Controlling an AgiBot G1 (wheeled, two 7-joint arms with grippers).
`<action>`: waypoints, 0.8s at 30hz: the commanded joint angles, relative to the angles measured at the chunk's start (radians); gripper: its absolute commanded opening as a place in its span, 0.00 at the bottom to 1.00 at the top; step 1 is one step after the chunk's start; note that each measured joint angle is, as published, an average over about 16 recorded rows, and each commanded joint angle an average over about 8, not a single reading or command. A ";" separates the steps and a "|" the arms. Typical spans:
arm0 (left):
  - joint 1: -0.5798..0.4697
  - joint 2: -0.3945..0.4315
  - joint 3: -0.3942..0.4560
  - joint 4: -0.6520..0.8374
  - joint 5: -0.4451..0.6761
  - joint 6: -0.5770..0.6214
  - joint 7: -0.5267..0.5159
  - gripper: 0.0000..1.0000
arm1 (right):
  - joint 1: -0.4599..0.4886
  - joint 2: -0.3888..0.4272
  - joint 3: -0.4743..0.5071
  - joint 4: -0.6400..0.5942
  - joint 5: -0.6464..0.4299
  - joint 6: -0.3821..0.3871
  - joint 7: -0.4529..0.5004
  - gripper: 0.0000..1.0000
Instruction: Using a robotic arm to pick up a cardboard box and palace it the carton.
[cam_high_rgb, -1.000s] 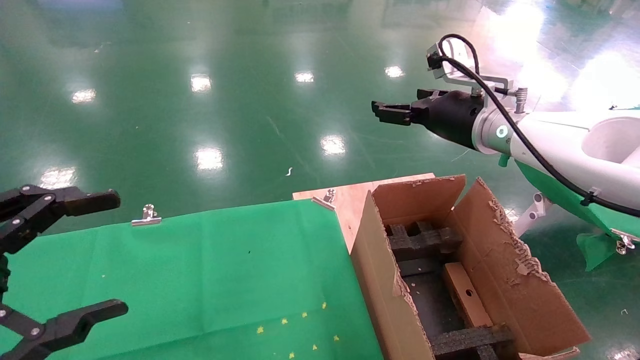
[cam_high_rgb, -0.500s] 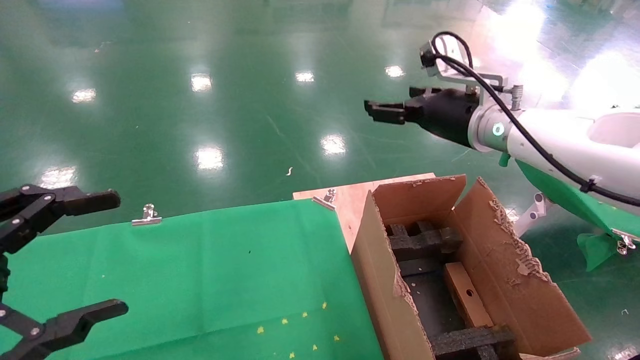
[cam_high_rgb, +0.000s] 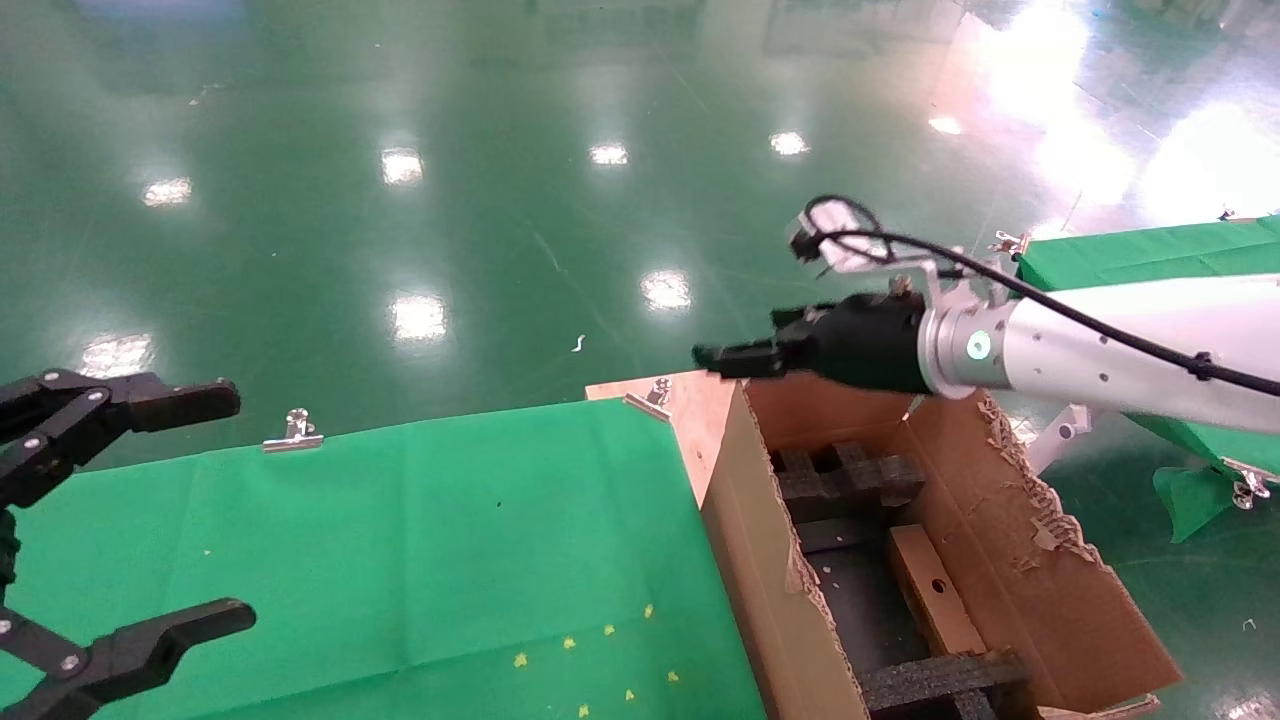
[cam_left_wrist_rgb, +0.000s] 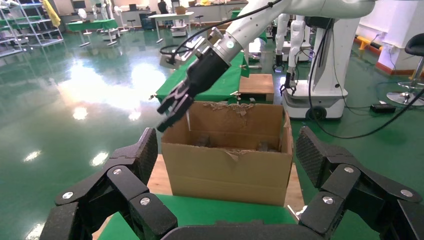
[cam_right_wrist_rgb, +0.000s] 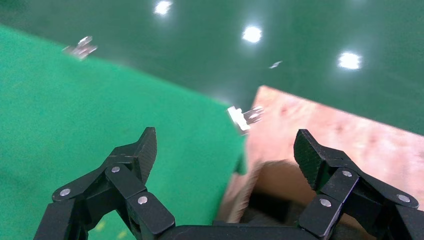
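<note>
On my far left, the left hand (cam_high_rgb: 150, 510) hangs parked over the near corner of the green cloth (cam_high_rgb: 420, 540) that covers the surface (cam_high_rgb: 700, 400), its fingers spread wide and holding nothing. A silver clip (cam_high_rgb: 292, 432) pins the cloth's far edge, and another clip (cam_high_rgb: 655, 395) sits at the cloth's corner beside the bare wood. Moving right, the carton (cam_high_rgb: 760, 560) stands against the cloth's right edge, its ragged flaps open and black foam blocks (cam_high_rgb: 845, 480) lining the inside. The cardboard box (cam_high_rgb: 935, 590) lies inside the carton on the right, along the inner wall, with its round hole facing up. Above the carton's far left corner I have the robotic arm (cam_high_rgb: 1100, 345) reaching in from the right, green ring lit. Its right hand (cam_high_rgb: 715, 357) hovers just over the carton's rim with fingers released and apart, gripping nothing; its wrist camera looks down between them at the cloth edge, the clip and the carton's corner.
</note>
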 joint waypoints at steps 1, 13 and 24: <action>0.000 0.000 0.000 0.000 0.000 0.000 0.000 1.00 | -0.026 -0.003 0.044 -0.003 0.049 -0.040 -0.065 1.00; 0.000 0.000 0.000 0.000 0.000 0.000 0.000 1.00 | -0.180 -0.019 0.312 -0.021 0.348 -0.281 -0.458 1.00; 0.000 0.000 0.000 0.000 0.000 0.000 0.000 1.00 | -0.322 -0.034 0.557 -0.037 0.622 -0.502 -0.819 1.00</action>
